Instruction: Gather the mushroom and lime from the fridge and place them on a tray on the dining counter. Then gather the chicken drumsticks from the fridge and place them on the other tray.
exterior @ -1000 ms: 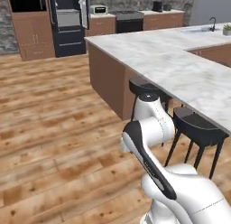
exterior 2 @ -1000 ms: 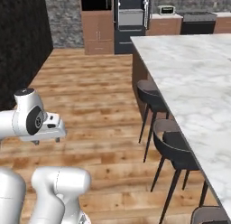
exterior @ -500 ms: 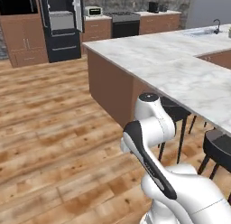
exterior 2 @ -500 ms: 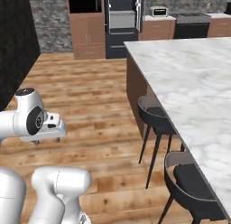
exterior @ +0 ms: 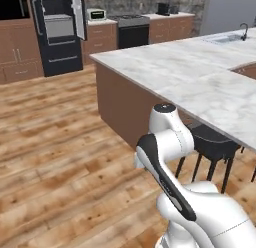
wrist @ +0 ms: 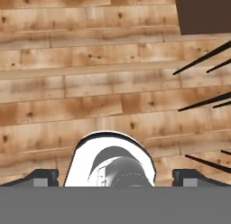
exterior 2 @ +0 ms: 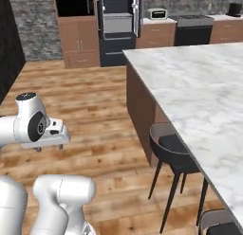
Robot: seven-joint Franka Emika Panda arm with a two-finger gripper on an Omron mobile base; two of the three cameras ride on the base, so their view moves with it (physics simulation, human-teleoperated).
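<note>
From my seat, the fridge stands open at the far wall, well apart across the wood floor, with the marble dining counter off to my right. My gripper points down at the planks, fingers spread wide and empty. The mushroom and lime must be inside that fridge, too small to tell from here, so I judge the base has to close on it first.

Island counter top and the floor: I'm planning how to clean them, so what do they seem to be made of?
The counter top looks like polished marble or an imitation: white with soft grey veins and a smooth face. The floor looks like wood planks, perhaps laminate: warm brown boards with grain, knots and visible seams, slightly glossy.
</note>
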